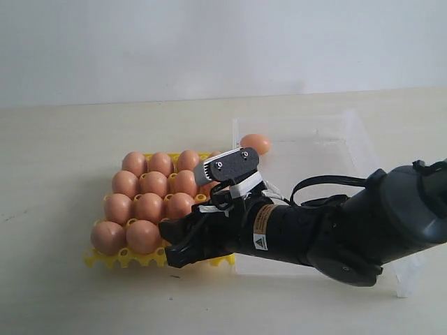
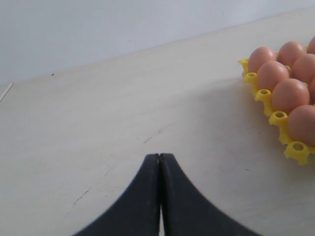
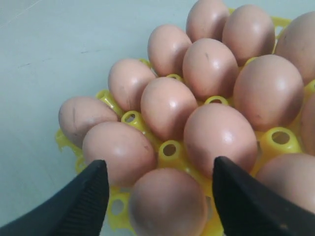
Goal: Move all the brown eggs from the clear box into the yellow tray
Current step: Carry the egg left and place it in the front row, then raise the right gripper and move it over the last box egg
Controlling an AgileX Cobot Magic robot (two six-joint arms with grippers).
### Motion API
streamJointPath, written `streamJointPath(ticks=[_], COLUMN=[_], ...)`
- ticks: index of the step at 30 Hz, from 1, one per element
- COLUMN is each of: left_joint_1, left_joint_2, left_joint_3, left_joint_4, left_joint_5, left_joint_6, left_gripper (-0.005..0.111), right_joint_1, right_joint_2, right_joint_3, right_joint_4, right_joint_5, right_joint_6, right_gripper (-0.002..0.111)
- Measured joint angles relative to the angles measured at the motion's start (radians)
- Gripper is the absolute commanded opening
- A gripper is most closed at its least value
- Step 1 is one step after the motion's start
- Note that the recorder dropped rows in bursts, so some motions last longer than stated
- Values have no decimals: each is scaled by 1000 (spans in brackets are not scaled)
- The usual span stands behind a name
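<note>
Several brown eggs (image 1: pixel 149 206) sit in the cups of the yellow tray (image 1: pixel 126 259), left of centre. One more brown egg (image 1: pixel 255 144) lies in the far left corner of the clear box (image 1: pixel 363 150). My right arm reaches across the box to the tray's near right corner. There my right gripper (image 1: pixel 170 246) stands open on both sides of an egg (image 3: pixel 167 204) seated in the tray (image 3: pixel 280 137), with a gap on each side between finger and shell. My left gripper (image 2: pixel 160 156) is shut and empty over bare table, well apart from the tray's edge (image 2: pixel 298 151).
The tray and the box stand side by side on a pale tabletop (image 1: pixel 63 139) in front of a white wall. My right arm (image 1: pixel 335 234) covers much of the box's near half.
</note>
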Motion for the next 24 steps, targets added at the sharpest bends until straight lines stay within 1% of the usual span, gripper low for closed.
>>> streamJointPath(ticks=[2, 4, 8, 11, 12, 15, 19, 21, 23, 24], left_joint_1=[0, 0, 0, 0, 0, 0, 0, 0, 0, 0], left_joint_2=[0, 0, 0, 0, 0, 0, 0, 0, 0, 0], left_joint_3=[0, 0, 0, 0, 0, 0, 0, 0, 0, 0], left_joint_4=[0, 0, 0, 0, 0, 0, 0, 0, 0, 0], left_joint_5=[0, 0, 0, 0, 0, 0, 0, 0, 0, 0], left_joint_6=[0, 0, 0, 0, 0, 0, 0, 0, 0, 0], left_gripper=[0, 0, 0, 0, 0, 0, 0, 0, 0, 0], right_joint_1=[0, 0, 0, -14, -28, -92, -203, -254, -295, -309], right_joint_2=[0, -6, -106, -233, -274, -354, -355, -323, -271, -240], right_joint_3=[0, 0, 0, -13, -29, -95, -179, -231, -296, -332], right_joint_4=[0, 2, 52, 180, 228, 357, 469, 491, 501, 500], right_joint_5=[-2, 3, 115, 274, 343, 532, 661, 713, 768, 799], right_joint_6=[0, 0, -34, -160, -212, -307, -317, -313, -313, -313], right_gripper=[57, 49, 24, 4, 0, 0, 2, 8, 18, 25])
